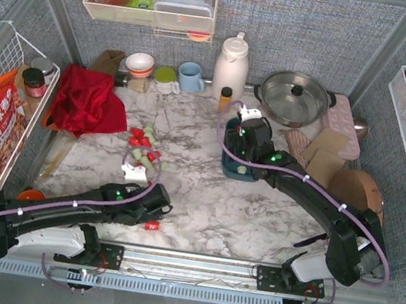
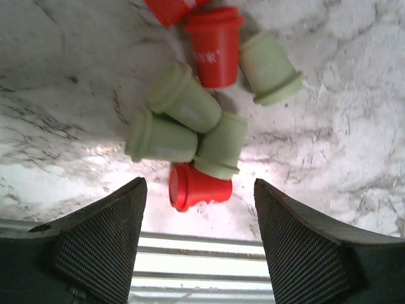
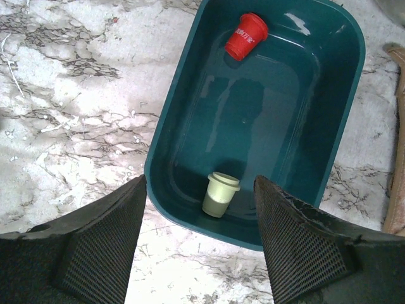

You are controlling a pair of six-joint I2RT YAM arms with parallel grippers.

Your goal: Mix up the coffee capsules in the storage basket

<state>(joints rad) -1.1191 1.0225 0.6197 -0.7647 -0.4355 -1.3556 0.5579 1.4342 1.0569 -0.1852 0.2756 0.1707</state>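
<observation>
Left tool [image 2: 199, 202]: jaws wide, low over the marble tabletop [image 1: 210, 207]; nothing clamped.
Between its fingers: nearest red capsule [image 2: 201, 187], lying on its side on the tabletop, with a clear gap to either pad.
Loose pile: coffee capsules [image 1: 143, 147] just beyond that tool, left of centre. At least four are mint green and the rest red, jumbled, several touching.
Pile's near end: red capsule [image 1: 151, 226] beside the left arm, toward the front edge and touching the pile's green capsules.
Right tool [image 3: 199, 190]: jaws wide, holding nothing, hanging above the middle of the storage basket [image 3: 183, 95].
Storage basket: dark teal, right of centre on the tabletop, well apart from the pile.
Inside it: mint green capsule [image 3: 220, 195] standing at the near end. Far red capsule [image 3: 247, 36] lies on its side by the far wall.
</observation>
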